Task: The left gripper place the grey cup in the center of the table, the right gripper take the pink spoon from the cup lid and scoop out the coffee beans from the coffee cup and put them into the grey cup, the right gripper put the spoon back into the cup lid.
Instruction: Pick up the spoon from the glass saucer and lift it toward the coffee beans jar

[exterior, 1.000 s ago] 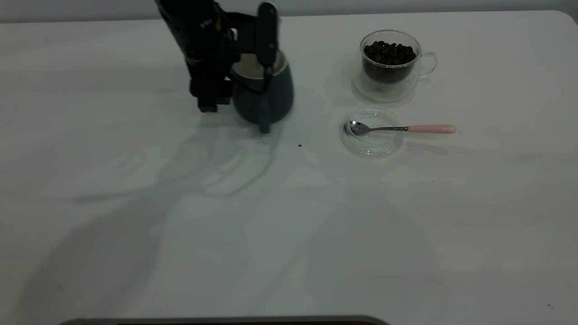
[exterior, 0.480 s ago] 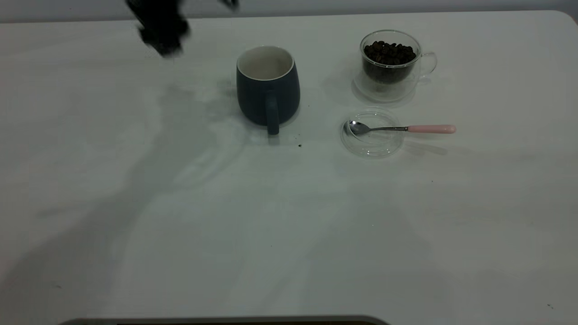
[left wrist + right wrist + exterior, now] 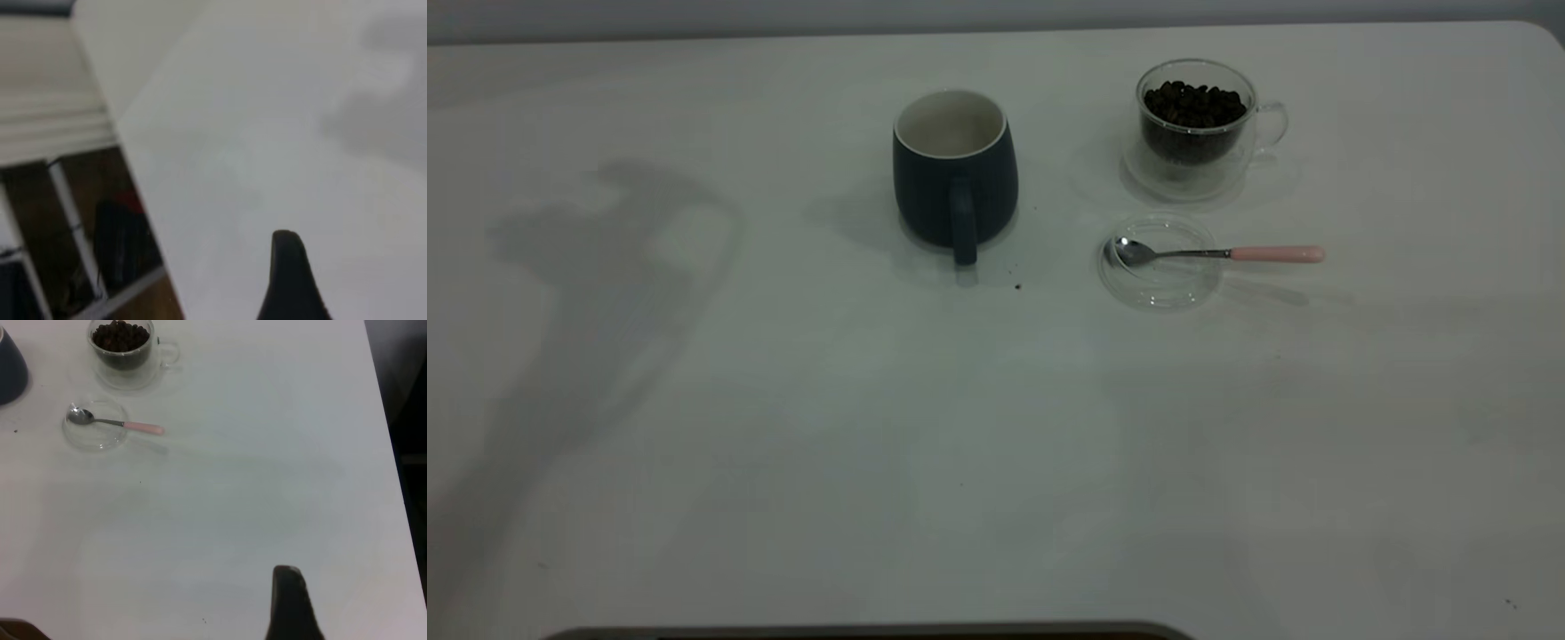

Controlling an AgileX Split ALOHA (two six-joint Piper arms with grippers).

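Now, from outside, no claw shows. The grey cup (image 3: 955, 173) stands upright near the middle of the table (image 3: 783, 444). The coffee cup (image 3: 1199, 124) holds coffee beans (image 3: 1193, 103). The pink spoon (image 3: 1209, 253) lies with its bowl in the cup lid (image 3: 1160, 260).

From the left wrist, one dark fingertip (image 3: 288, 280) hangs over the table, touching nothing. The left gripper is open.

From the right wrist, one fingertip (image 3: 290, 603) hangs far from the spoon. I cannot tell how wide the right gripper is.

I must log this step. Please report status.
Both grippers off the table, left fingers open, right fingers unreadable. Mug placed, upright, empty. Spoon in lid. Nothing in the way.
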